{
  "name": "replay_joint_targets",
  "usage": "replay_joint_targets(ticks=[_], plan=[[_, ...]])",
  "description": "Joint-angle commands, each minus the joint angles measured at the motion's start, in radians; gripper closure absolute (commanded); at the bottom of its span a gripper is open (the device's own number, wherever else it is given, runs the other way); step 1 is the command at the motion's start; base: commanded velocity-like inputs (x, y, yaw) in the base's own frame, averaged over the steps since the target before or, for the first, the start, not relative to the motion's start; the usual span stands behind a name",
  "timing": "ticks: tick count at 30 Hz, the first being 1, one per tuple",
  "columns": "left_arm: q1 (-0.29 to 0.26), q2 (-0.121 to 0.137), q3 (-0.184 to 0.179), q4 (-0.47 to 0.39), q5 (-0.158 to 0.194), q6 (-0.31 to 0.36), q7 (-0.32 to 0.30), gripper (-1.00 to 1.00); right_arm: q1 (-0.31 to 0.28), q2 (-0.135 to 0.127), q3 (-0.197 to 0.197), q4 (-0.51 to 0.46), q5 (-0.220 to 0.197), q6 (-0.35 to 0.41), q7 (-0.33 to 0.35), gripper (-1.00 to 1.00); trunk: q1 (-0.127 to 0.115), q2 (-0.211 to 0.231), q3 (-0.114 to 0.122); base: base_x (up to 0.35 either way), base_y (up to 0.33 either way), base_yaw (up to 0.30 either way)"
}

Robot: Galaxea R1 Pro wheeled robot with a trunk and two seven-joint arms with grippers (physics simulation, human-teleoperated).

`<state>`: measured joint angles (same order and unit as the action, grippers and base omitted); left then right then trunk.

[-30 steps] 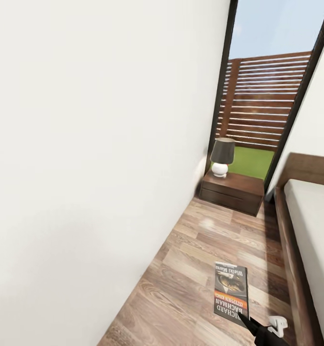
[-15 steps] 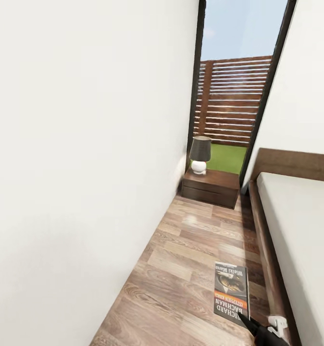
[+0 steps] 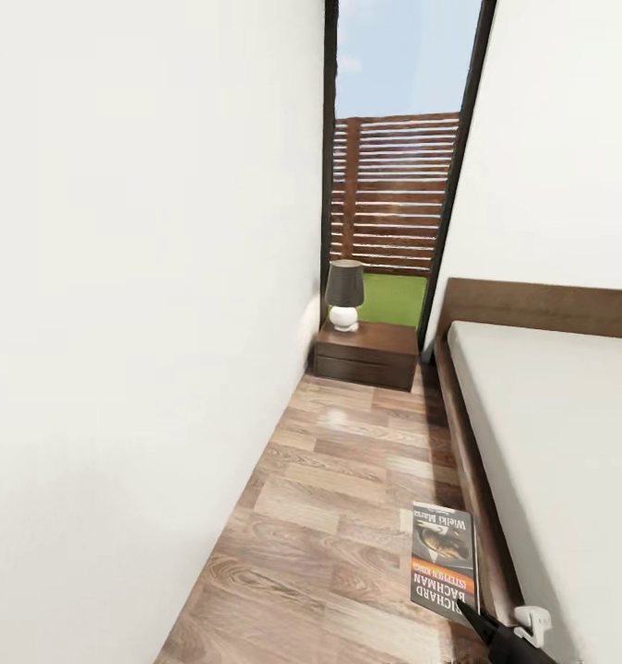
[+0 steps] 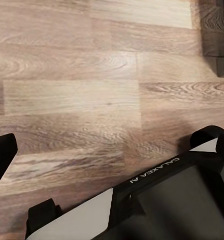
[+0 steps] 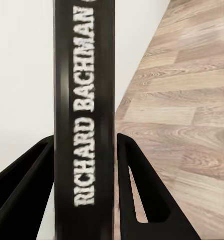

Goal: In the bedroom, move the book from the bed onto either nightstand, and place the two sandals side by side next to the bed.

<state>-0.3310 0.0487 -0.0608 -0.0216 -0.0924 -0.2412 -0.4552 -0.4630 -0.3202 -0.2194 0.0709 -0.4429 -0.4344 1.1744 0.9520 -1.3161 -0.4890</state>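
My right gripper [image 5: 84, 150] is clamped on the small thin paperback book [image 5: 84, 100]: in the right wrist view its two black fingers [image 5: 141, 190] press against either side of the black spine, which reads "RICHARD BACHMAN" in white capitals. From the head camera I see the same book [image 3: 443, 561] held above the floor at the lower right, its cover facing me. The cover is dark, with a photo in the middle, an orange band below it, and white lettering that appears upside down from my viewpoint. The right gripper [image 3: 482, 625] grips the book's near corner, with a white part of the wrist just beside it.

My left gripper [image 4: 112, 165] points down at the light wood-plank floor [image 4: 92, 75]; a black fingertip [image 4: 2, 155] shows at each side edge of the frame, so it is wide open. Part of the robot's black-and-white base [image 4: 166, 200] sits beneath it.

The book hangs over the strip of plank floor [image 3: 348, 480] between a plain white wall [image 3: 136, 323] and the large low bed with dark brown frame and pale grey mattress [image 3: 551, 433]. At the far end of that strip stands the low dark brown wooden nightstand with drawer fronts [image 3: 366, 355], just beside the flat headboard [image 3: 542, 309]. A lamp with a dark shade and round white base [image 3: 344, 293] sits on its top. Behind it rises a tall black-framed window [image 3: 399, 166] showing a slatted fence, grass and sky.
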Motion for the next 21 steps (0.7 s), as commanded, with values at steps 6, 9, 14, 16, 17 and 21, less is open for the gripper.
replay_joint_targets(ticks=[6, 9, 14, 16, 17, 21], plan=[[0.000, 0.000, -0.005, 0.000, -0.009, -0.009, 0.003, -1.00, -0.002, 0.000, -0.011, 0.004, 0.004, -0.006, 0.003, 1.00, 0.000, -0.001, -0.001, 0.001, 0.000, -0.142], [0.000, 0.000, -0.005, 0.000, -0.009, -0.009, 0.003, -1.00, -0.002, 0.000, -0.011, 0.004, 0.004, -0.006, 0.003, 1.00, 0.000, -0.001, -0.001, 0.150, 0.000, -0.016], [0.000, 0.000, -0.005, 0.000, -0.009, -0.009, 0.003, -1.00, -0.002, 0.000, -0.012, 0.004, 0.004, -0.006, 0.003, 1.00, 0.000, -0.001, -0.001, 0.295, 0.000, -0.003], [-0.001, 0.000, -0.005, 0.000, -0.009, -0.009, 0.003, -1.00, -0.002, 0.000, -0.011, 0.004, 0.004, -0.006, 0.003, 1.00, 0.000, -0.001, -0.001, 0.323, 0.000, -0.001], [0.000, 0.000, -0.005, 0.000, -0.009, -0.009, 0.003, -1.00, -0.002, 0.000, -0.011, 0.004, 0.004, -0.006, 0.003, 1.00, 0.000, -0.001, -0.001, 0.326, 0.000, 0.000], [0.000, 0.000, -0.005, 0.000, -0.009, -0.009, 0.003, -1.00, -0.002, 0.000, -0.011, 0.004, 0.004, -0.006, 0.002, 1.00, 0.000, -0.001, -0.001, 0.328, 0.000, 0.000]])
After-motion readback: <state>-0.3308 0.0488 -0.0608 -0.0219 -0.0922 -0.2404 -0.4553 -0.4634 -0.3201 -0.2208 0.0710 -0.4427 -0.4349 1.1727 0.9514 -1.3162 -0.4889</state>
